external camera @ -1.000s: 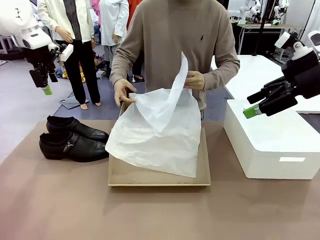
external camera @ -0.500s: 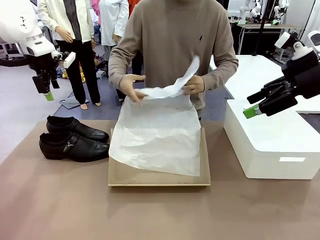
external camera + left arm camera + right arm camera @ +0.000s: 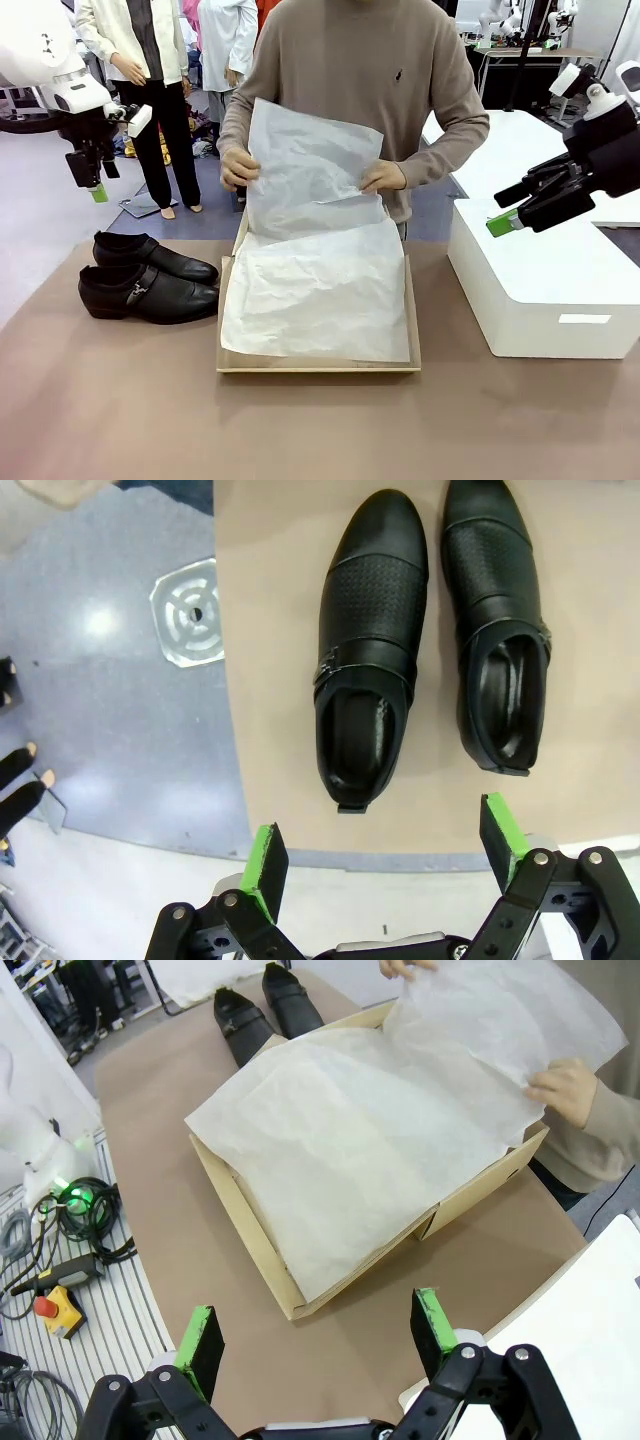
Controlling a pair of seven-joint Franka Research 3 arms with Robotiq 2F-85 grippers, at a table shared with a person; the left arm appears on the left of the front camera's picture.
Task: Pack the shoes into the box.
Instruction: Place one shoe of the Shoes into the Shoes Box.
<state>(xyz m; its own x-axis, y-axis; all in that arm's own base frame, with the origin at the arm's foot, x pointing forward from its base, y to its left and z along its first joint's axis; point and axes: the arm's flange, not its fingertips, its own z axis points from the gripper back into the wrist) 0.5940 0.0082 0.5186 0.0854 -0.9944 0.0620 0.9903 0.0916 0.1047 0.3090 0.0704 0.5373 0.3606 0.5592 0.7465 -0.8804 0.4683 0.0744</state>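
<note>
White plastic box [image 3: 530, 290] on brown table [image 3: 300, 430], rt side, e-stop [image 3: 52, 1312] nr cables [image 3: 80, 1210]

This is looking like a robotics lab: a red emergency-stop button [image 3: 47, 1308] and coiled cables [image 3: 88, 1208] are lying on a ribbed metal surface at the right wrist view's lower left, while dressed mannequins are standing about at the front view's upper left.

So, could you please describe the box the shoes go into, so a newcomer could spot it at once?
On the brown table, in front of the person in the grey-brown sweater, sits a shallow tan cardboard box draped with white tissue paper. The shoes lie to its left in the front view; unlike the taller white box on its right, it is low, tan and open.
</note>
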